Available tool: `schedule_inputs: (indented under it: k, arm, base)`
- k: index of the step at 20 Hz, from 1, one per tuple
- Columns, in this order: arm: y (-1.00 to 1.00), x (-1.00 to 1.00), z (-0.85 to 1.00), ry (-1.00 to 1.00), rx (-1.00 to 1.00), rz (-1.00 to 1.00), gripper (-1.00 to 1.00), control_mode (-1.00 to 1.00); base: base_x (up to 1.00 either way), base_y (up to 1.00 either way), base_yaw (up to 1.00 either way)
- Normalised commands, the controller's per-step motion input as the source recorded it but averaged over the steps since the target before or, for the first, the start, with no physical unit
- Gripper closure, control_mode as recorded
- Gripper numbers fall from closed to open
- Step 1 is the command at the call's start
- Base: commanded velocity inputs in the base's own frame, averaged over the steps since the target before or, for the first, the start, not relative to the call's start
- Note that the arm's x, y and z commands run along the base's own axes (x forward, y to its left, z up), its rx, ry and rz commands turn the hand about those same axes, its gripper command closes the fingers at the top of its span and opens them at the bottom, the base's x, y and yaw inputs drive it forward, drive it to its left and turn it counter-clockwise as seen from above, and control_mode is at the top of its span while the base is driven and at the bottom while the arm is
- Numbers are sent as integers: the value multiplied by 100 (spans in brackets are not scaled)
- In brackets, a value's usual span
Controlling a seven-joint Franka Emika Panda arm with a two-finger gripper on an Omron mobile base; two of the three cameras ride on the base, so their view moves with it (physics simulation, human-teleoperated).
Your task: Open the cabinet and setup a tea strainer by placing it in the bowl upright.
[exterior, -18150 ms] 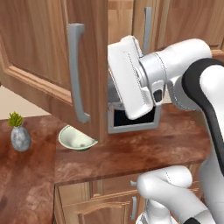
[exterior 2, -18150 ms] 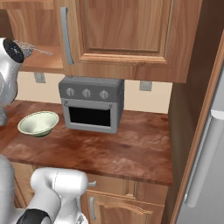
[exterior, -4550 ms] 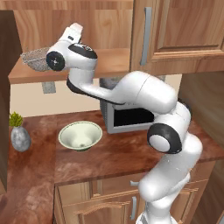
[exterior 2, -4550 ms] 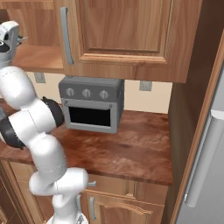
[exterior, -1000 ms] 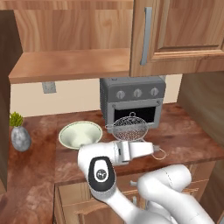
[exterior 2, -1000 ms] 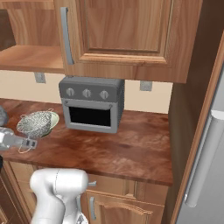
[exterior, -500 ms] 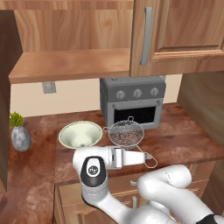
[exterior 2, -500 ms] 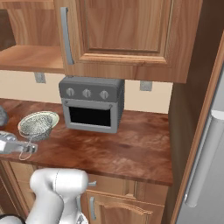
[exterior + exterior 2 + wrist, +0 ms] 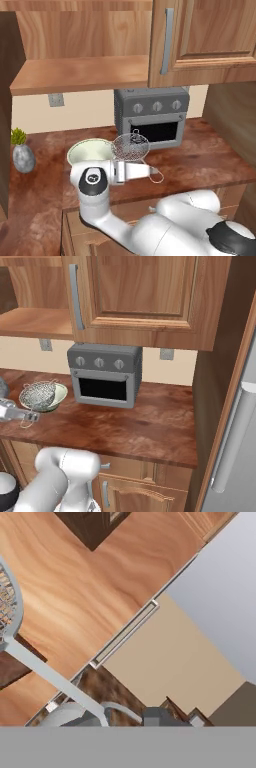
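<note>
The cabinet stands open, its bare wooden shelf above the counter. Below it the pale bowl rests on the counter. My gripper hovers low in front of the bowl, pointing right, shut on the thin wire handle of the tea strainer. The strainer's grey mesh cup is raised just above the bowl's right rim, and whether it touches the rim I cannot tell. In the hand view the handle runs from the cup down to the fingertips.
A grey toaster oven stands right behind the strainer. A stone vase with a plant is at the far left. The swung-open cabinet door lines the left edge. A closed neighbouring door hangs above. A fridge bounds the right.
The hand and the strainer have shifted a little to the left, bringing the mesh cup closer to the bowl's rim. The bowl has stayed put.
</note>
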Motion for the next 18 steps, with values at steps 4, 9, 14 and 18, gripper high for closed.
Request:
schedule_inputs:
  k: [4,9,14,18]
  arm:
    - [37,33,-4,5,0,8,100,-100]
    - [27,44,-14,9,0,6,100,-100]
    - [14,47,-15,7,0,4,100,-100]
    - [9,50,-26,8,0,2,100,-100]
  base:
    - [0,0,0]
    - [0,0,0]
    - [0,0,0]
    - [0,0,0]
